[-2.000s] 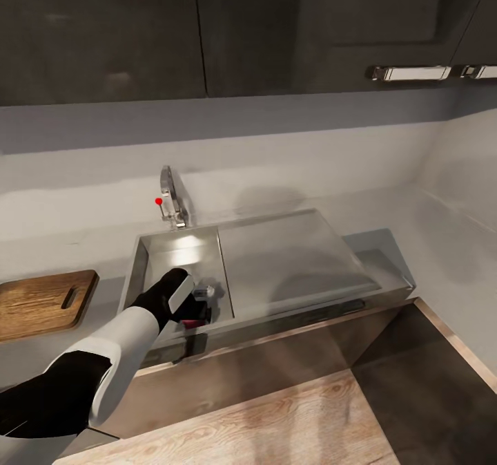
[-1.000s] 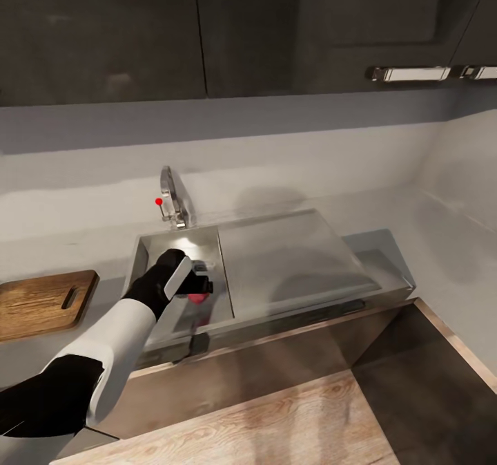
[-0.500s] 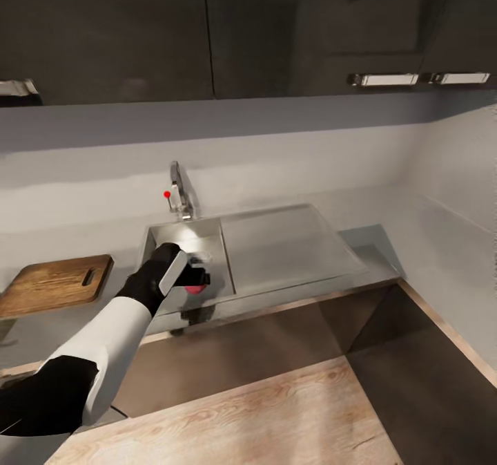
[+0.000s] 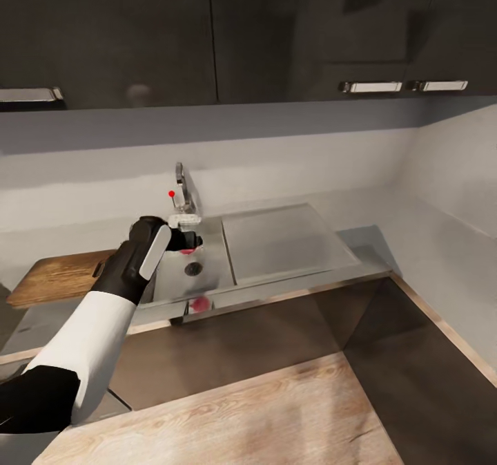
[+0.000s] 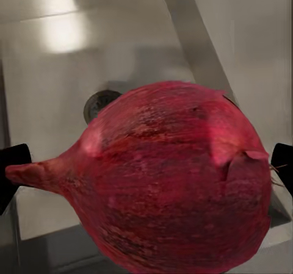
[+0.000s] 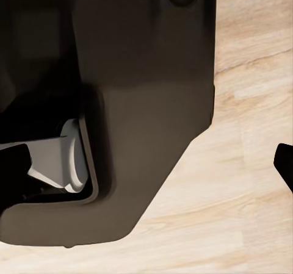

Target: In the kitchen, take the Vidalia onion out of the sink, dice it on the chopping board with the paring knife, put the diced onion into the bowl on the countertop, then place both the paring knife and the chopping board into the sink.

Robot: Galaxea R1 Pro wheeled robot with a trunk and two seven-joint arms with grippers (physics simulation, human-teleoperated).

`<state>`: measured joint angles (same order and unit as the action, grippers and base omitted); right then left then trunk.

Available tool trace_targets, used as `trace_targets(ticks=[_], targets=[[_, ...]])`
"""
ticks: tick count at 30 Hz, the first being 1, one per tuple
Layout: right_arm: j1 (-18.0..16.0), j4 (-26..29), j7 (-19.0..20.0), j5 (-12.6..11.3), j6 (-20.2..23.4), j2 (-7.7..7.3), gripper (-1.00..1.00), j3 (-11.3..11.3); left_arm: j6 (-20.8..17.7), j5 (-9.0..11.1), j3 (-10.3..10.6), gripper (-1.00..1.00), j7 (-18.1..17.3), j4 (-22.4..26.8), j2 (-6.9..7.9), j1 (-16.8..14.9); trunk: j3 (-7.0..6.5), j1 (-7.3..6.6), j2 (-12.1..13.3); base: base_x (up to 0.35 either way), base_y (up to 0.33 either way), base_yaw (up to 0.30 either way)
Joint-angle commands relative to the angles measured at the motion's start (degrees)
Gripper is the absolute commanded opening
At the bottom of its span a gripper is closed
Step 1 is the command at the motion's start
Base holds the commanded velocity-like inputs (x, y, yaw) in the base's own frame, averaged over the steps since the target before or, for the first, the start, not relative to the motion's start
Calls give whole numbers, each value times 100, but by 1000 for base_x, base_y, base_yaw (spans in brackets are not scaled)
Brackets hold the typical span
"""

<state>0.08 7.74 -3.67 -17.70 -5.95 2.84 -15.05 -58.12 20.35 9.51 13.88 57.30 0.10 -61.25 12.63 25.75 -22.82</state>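
My left gripper (image 4: 181,233) is shut on the Vidalia onion (image 4: 188,244), a dark red bulb held above the sink (image 4: 207,282) basin, just in front of the tap. In the left wrist view the onion (image 5: 171,182) sits between the black fingertips (image 5: 12,164), with the round drain (image 5: 97,103) below it. The brown chopping board (image 4: 55,277) lies on the countertop (image 4: 41,323) left of the sink, its near end behind my left forearm. My right gripper (image 6: 146,161) hangs open over the wood floor beside the robot's dark body. The paring knife and the bowl are out of view.
A chrome tap (image 4: 183,192) with a red-tipped lever stands behind the basin. The flat drainboard (image 4: 283,237) runs to the right. Glossy black upper cabinets (image 4: 207,30) hang overhead. Light wood floor (image 4: 276,410) lies before the dark cabinet fronts.
The left gripper has lifted the onion from the bottom of the basin up toward the tap. The head camera has shifted, so the sink and board sit differently in the picture.
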Motion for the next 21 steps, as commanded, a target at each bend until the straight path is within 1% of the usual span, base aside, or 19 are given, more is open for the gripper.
trace_targets(ticks=[1,5,9,11,12,15,18,21], targets=[[1,8,-29,-54,-13,-2,100,-45,-15,65,9,-100,58,93,39,-4,1,4,-10,-1,0,0],[1,15,-28,-53,-19,-2,100,-44,-13,65,27,-100,58,417,136,-2,-35,4,-10,0,0,0],[1,16,-25,-44,-20,-3,100,-50,-8,65,29,-100,62,580,176,-1,-72,4,-10,0,0,0],[1,21,-22,-39,-20,-6,100,-52,-7,65,27,-100,62,659,225,-1,-90,4,-10,0,0,0],[1,24,-21,-33,-24,-6,100,-57,-9,65,26,-100,62,763,275,-1,-99,4,-10,0,0,0],[1,30,-20,-27,-73,-11,100,-64,-13,65,25,-100,63,1048,351,5,-126,4,-10,0,0,0],[1,46,-18,-17,-275,-19,100,-67,-14,67,24,-100,63,1323,423,7,-153,4,-10,0,0,0],[1,82,-19,-15,-450,-33,100,-68,-19,71,24,-100,63,1410,562,15,-180,4,-10,0,0,0]])
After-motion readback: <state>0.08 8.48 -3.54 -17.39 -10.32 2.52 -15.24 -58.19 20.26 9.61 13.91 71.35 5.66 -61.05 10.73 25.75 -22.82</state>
